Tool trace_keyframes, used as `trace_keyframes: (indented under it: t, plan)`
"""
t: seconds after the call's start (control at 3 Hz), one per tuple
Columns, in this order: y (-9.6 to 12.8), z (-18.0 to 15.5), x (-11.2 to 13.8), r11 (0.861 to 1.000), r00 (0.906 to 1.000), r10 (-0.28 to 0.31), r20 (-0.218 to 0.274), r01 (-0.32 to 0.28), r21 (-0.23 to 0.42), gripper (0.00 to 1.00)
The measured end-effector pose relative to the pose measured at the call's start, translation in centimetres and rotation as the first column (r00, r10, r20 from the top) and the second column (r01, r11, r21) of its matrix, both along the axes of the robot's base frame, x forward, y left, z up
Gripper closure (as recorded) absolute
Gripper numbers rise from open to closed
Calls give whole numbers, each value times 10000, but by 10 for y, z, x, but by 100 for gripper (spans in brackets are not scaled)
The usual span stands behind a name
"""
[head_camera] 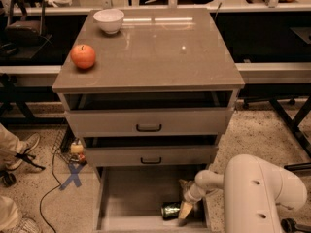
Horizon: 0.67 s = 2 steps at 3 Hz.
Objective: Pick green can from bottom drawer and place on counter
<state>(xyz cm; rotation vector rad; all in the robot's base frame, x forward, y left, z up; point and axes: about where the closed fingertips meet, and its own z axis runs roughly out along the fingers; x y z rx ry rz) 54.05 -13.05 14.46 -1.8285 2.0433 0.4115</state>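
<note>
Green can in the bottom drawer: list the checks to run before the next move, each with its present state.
1. Bottom drawer pulled out: ok.
2. Green can in view, lying on its side near the drawer's front right: ok.
3. Gripper down inside the drawer, right beside the can: ok.
4. Firm hold on the can: cannot tell.
5. Bare landing room on the counter, away from the apple and bowl: ok.

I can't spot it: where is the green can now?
The green can lies on its side in the open bottom drawer, near its front right corner, with the claw just right of it.
</note>
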Motion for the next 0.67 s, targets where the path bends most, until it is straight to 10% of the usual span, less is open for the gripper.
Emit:
trace_keyframes:
  t: [0.67]
  plan:
    - [5,-11,-15,9995,9998,169,-56,-170,-249,16]
